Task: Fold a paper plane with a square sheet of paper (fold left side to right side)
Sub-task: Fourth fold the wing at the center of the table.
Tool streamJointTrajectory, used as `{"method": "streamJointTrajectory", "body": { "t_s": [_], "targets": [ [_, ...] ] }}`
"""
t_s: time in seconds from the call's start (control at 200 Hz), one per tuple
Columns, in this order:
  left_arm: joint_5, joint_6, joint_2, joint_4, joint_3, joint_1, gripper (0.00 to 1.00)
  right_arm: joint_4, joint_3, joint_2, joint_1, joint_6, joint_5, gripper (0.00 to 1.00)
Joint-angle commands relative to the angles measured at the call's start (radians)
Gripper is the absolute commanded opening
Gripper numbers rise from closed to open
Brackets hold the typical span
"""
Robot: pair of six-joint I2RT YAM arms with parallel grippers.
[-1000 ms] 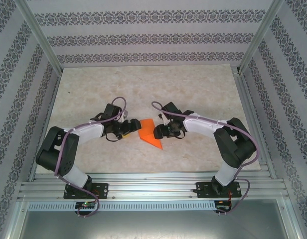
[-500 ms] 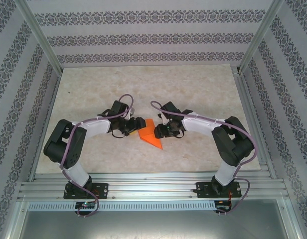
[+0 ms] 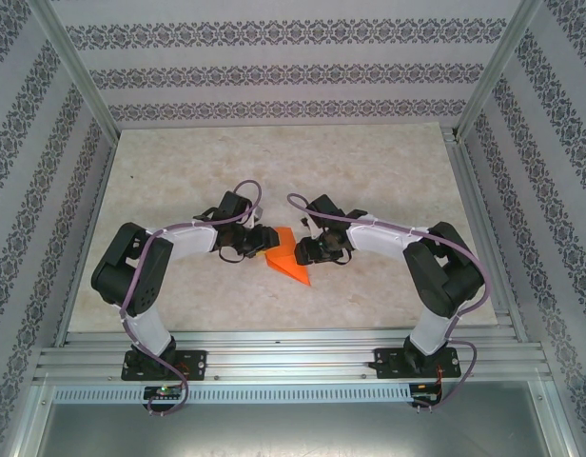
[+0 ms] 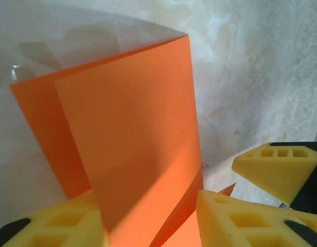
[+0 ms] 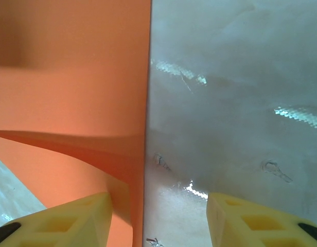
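The square sheet of paper (image 3: pixel 289 259) is bright orange and creased into a pointed shape, lying between both arms at mid-table. My left gripper (image 3: pixel 263 240) is at its left edge. In the left wrist view a raised flap of the paper (image 4: pixel 133 128) stands between the yellow fingers (image 4: pixel 235 221) of the left gripper (image 4: pixel 148 206), which are apart. My right gripper (image 3: pixel 305 249) is at the sheet's right side. In the right wrist view it (image 5: pixel 158 200) is open, straddling the straight edge of the paper (image 5: pixel 71 77), with its left finger (image 5: pixel 76 218) over the sheet.
The marble-patterned tabletop (image 3: pixel 274 162) extends behind the paper. Patterned walls and aluminium posts enclose it, with a metal rail (image 3: pixel 293 362) along the near edge. A yellow finger of the right gripper (image 4: pixel 279 167) is close beside the left one.
My left arm has moved right onto the paper and its jaws have narrowed. The sheet has kept about the same place and pointed shape. The right gripper has narrowed slightly.
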Motion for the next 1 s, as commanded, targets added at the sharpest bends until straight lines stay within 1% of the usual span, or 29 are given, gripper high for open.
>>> {"method": "streamJointTrajectory", "body": {
  "t_s": [0.0,0.12,0.23,0.37,0.565,0.819,0.994],
  "targets": [
    [-0.01,0.002,0.004,0.015,0.026,-0.013,0.35,0.0,0.024,0.006,-0.004,-0.023,0.024,0.52],
    [-0.02,-0.001,-0.002,0.007,0.025,-0.015,0.22,-0.007,0.031,-0.04,-0.006,-0.033,0.048,0.54],
    [-0.028,0.005,0.002,-0.002,0.026,-0.017,0.17,0.004,0.007,-0.108,-0.003,-0.048,0.075,0.57],
    [-0.032,0.006,0.001,-0.004,0.022,-0.017,0.15,0.02,-0.025,-0.178,0.026,-0.068,0.111,0.58],
    [-0.031,-0.015,-0.011,0.02,0.006,-0.019,0.13,0.085,-0.074,-0.215,0.154,-0.061,0.225,0.61],
    [-0.027,-0.016,-0.024,0.014,0.009,-0.022,0.13,0.114,-0.075,-0.128,0.27,-0.062,0.321,0.62],
    [-0.024,-0.019,-0.03,0.011,0.013,-0.024,0.13,0.091,-0.046,-0.06,0.305,-0.098,0.39,0.63]
  ]
}}
